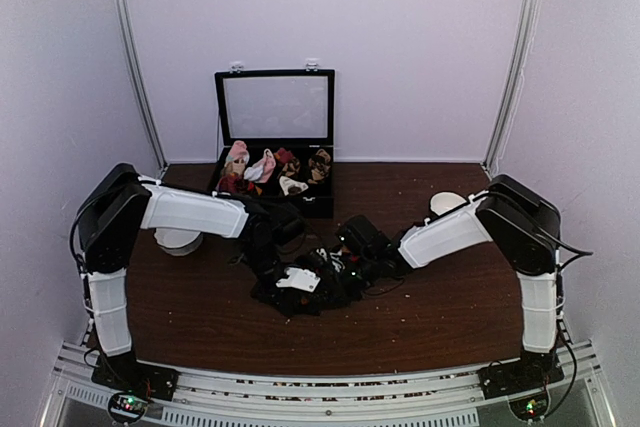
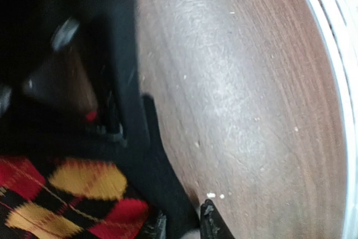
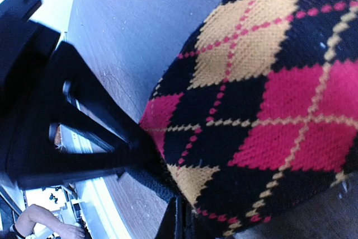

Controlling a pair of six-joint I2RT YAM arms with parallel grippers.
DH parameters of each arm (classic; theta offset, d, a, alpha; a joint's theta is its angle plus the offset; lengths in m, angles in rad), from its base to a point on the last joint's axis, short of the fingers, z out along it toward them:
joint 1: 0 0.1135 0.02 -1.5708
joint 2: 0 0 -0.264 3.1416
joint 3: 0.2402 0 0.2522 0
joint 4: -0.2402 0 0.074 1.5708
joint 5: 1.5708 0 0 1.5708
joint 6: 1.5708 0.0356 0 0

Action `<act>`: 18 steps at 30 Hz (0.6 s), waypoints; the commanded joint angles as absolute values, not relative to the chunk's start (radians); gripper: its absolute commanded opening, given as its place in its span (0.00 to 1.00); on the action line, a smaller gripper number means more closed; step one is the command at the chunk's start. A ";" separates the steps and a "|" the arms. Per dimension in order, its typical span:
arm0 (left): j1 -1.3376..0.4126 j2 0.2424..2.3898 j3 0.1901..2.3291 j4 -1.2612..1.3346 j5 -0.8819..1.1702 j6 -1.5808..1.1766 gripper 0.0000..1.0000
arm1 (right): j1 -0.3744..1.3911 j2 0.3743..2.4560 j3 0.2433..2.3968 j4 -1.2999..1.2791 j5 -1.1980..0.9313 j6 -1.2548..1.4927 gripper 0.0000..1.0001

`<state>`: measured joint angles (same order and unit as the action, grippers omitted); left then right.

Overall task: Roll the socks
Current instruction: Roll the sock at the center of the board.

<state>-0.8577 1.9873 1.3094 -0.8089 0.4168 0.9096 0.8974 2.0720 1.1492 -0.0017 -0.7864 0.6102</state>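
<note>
The socks (image 1: 300, 297) lie as a dark heap mid-table, between both arms. In the left wrist view one sock (image 2: 84, 194) shows red and orange diamonds on black. Its plain black edge runs down between my left gripper (image 2: 180, 226), whose narrow jaws pinch that edge just above the wood. The right wrist view is filled by a black argyle sock (image 3: 268, 82) with red and tan diamonds. My right gripper (image 3: 185, 225) is shut on its lower edge. From above, the left gripper (image 1: 288, 282) and right gripper (image 1: 345, 272) meet over the heap.
A black box (image 1: 318, 209) with its lid (image 1: 275, 107) raised stands at the back, holding several pink, white and dark sock bundles (image 1: 262, 167). White round objects sit by the left arm (image 1: 178, 241) and the right arm (image 1: 446, 203). A metal rail (image 1: 330, 387) borders the table's near edge.
</note>
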 commanded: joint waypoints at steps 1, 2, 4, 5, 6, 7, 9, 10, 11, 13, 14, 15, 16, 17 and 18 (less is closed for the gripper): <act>-0.810 2.049 1.385 -0.887 0.483 0.763 0.21 | 0.907 2.076 1.048 -0.024 -0.666 0.656 0.00; -0.801 2.067 1.404 -0.897 0.485 0.733 0.21 | 0.907 2.065 1.028 0.015 -0.664 0.668 0.02; -0.786 2.105 1.441 -0.928 0.494 0.690 0.21 | 0.908 2.042 0.991 0.095 -0.649 0.684 0.15; -0.780 2.121 1.454 -0.932 0.485 0.655 0.21 | 0.910 2.025 0.970 0.129 -0.639 0.686 0.25; -0.776 2.137 1.468 -0.937 0.481 0.639 0.21 | 0.913 2.006 0.949 0.155 -0.623 0.684 0.36; -0.773 2.154 1.480 -0.949 0.480 0.622 0.21 | 0.916 1.989 0.928 0.171 -0.609 0.677 0.47; -0.772 2.187 1.509 -0.961 0.475 0.589 0.21 | 0.924 1.959 0.912 0.177 -0.588 0.656 0.56; -0.770 2.203 1.525 -0.971 0.485 0.578 0.21 | 0.928 1.950 0.912 0.166 -0.583 0.640 0.56; -0.770 2.217 1.543 -0.975 0.490 0.562 0.21 | 0.932 1.943 0.912 0.157 -0.581 0.627 0.56; -0.769 2.235 1.567 -0.985 0.508 0.549 0.21 | 0.935 1.942 0.916 0.132 -0.574 0.614 0.55; -0.769 2.235 1.571 -0.989 0.518 0.553 0.21 | 0.934 1.943 0.914 0.132 -0.576 0.613 0.54; -0.769 2.227 1.570 -0.992 0.530 0.564 0.22 | 0.936 1.945 0.911 0.133 -0.577 0.614 0.51; -0.768 2.212 1.559 -0.991 0.537 0.579 0.25 | 0.935 1.950 0.909 0.132 -0.578 0.612 0.50; -0.766 2.185 1.537 -0.976 0.540 0.596 0.28 | 0.935 1.953 0.908 0.132 -0.580 0.612 0.48; -0.764 2.152 1.502 -0.945 0.536 0.611 0.31 | 0.935 1.956 0.907 0.132 -0.580 0.612 0.47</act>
<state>-0.8024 2.1509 1.5524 -1.0988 0.6407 0.7490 0.8799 1.9236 0.9390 0.2359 -0.6041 0.6716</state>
